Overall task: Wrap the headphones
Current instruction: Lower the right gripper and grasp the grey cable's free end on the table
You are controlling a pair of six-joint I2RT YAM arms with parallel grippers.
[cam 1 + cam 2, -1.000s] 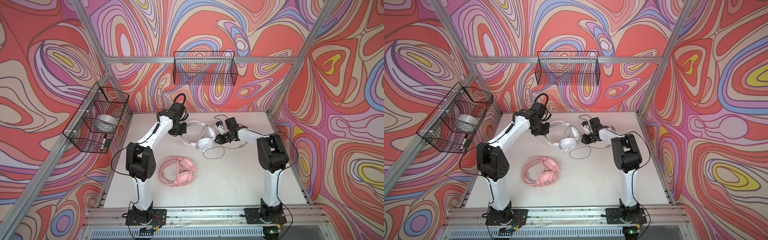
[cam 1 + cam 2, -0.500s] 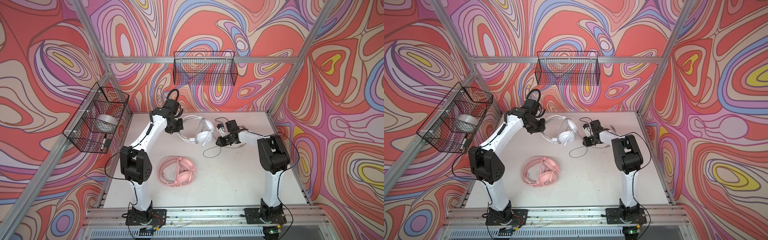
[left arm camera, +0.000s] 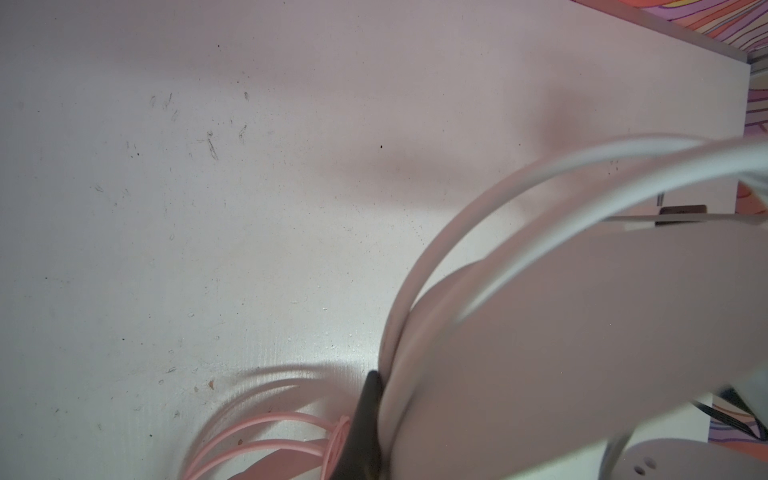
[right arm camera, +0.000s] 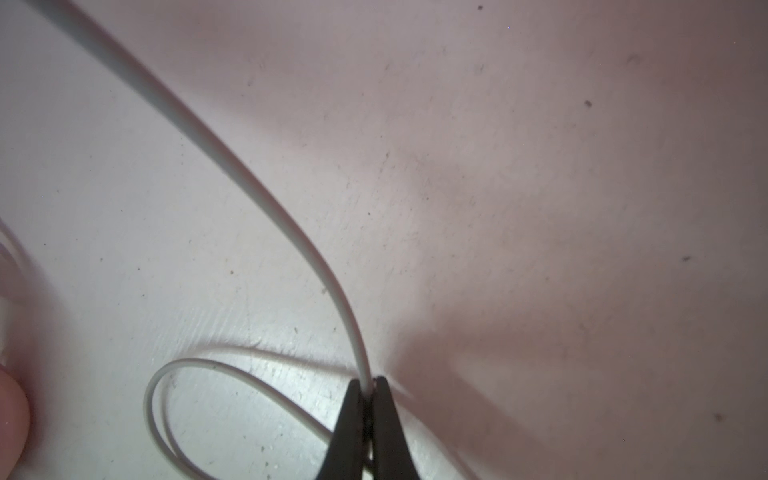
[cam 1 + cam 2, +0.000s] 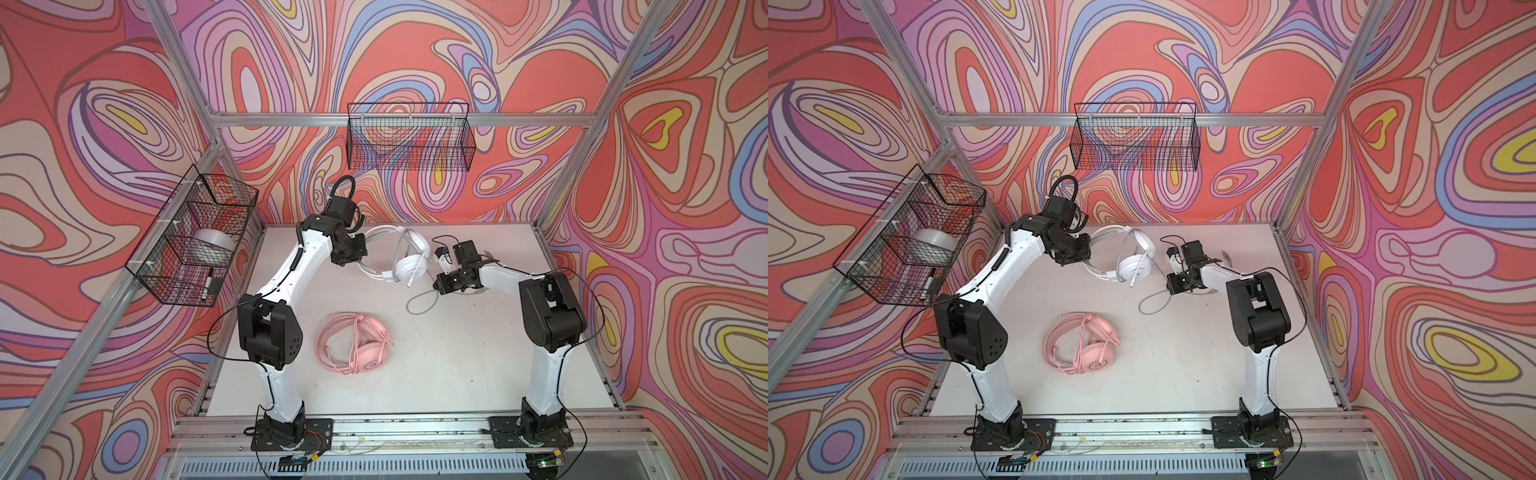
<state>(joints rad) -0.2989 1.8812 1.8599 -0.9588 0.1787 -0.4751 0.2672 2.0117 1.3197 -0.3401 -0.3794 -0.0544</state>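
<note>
The white headphones [image 5: 410,268] [image 5: 1133,267] hang at the back middle of the table. My left gripper [image 5: 351,259] [image 5: 1077,259] is shut on their headband [image 3: 540,332]; in the left wrist view only one black finger [image 3: 365,419] shows beside the band. Their grey-white cable [image 4: 266,195] runs down to a loop on the table [image 5: 419,301] [image 5: 1152,303]. My right gripper [image 4: 368,386] [image 5: 438,284] [image 5: 1171,286] is shut on that cable. The pink headphones [image 5: 353,349] [image 5: 1084,349] lie flat at the front middle, their pink cable wound over them.
A black wire basket [image 5: 195,241] on the left wall holds a roll of tape and a marker. Another wire basket [image 5: 409,137] hangs on the back wall. The white table [image 5: 478,353] is ringed by aluminium frame posts and patterned walls.
My left gripper has carried the white headphones up a little. My right gripper has shut on the cable.
</note>
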